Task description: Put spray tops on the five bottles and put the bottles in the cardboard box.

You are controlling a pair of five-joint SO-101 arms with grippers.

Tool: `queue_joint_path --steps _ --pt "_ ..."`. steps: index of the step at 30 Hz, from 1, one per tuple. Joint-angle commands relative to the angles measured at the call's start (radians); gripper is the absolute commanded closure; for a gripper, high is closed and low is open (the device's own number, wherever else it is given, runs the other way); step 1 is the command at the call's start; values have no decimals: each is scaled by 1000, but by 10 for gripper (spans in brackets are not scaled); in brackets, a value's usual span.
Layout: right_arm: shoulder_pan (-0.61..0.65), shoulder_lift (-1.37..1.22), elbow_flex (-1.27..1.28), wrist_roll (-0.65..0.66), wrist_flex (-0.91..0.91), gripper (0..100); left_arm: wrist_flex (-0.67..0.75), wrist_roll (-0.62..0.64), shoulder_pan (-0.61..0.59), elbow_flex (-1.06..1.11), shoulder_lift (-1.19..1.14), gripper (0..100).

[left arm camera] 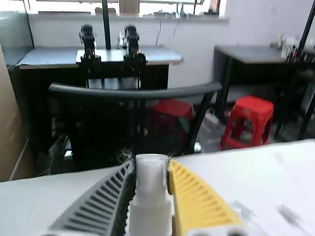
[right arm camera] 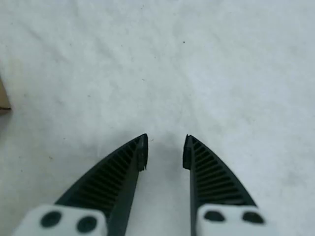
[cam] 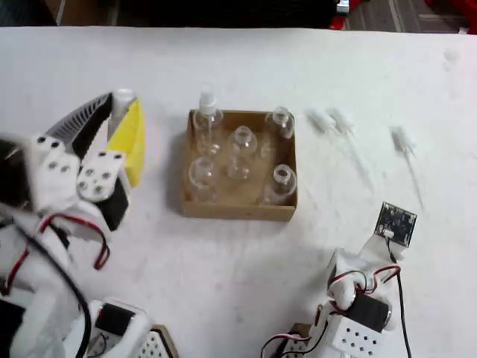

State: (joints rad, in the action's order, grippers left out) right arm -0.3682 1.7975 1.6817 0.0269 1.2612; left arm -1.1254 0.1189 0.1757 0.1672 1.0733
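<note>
My left gripper [cam: 121,104] sits at the upper left of the high view. Its grey and yellow fingers are pinched on a white spray top [cam: 123,95], which stands upright between them. From the left wrist camera I see the left gripper [left arm camera: 150,169] with that spray top [left arm camera: 151,184] clamped at the bottom centre of the frame. Past the table [left arm camera: 261,172] edge are a black chair [left arm camera: 133,93] and a red stool [left arm camera: 248,115].

The cardboard box [cam: 238,210] lies in the middle of the high view with all five bottles standing inside it. The capped bottle [cam: 207,123] in the upper left corner of the box carries a white top. The other four are open-necked: the centre bottle [cam: 242,143], the upper right bottle [cam: 281,121], the lower left bottle [cam: 201,173] and the lower right bottle [cam: 282,179].

Three loose tops lie on the table right of the box, with their tubes trailing toward the lower right. The first loose top [cam: 320,119] and second loose top [cam: 341,119] are close together, and the third loose top [cam: 402,139] lies farther right.

My right arm [cam: 358,302] is at the lower right, with its small circuit board [cam: 396,222] facing up; any print on it is too small for me to read. In the right wrist camera, the right gripper [right arm camera: 165,147] hangs over bare table with its black fingers spread apart and nothing between them. A corner of the cardboard box [right arm camera: 2,101] shows at the left edge.
</note>
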Motion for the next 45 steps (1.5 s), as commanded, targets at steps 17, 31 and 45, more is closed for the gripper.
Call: queue_joint_path --steps 17,31,45 --pt "-8 4 9 14 7 899 878 15 188 720 213 979" --pt "-8 4 9 14 7 899 961 -74 216 724 61 979" --pt "-7 4 9 14 7 899 1188 -123 170 724 -186 979"
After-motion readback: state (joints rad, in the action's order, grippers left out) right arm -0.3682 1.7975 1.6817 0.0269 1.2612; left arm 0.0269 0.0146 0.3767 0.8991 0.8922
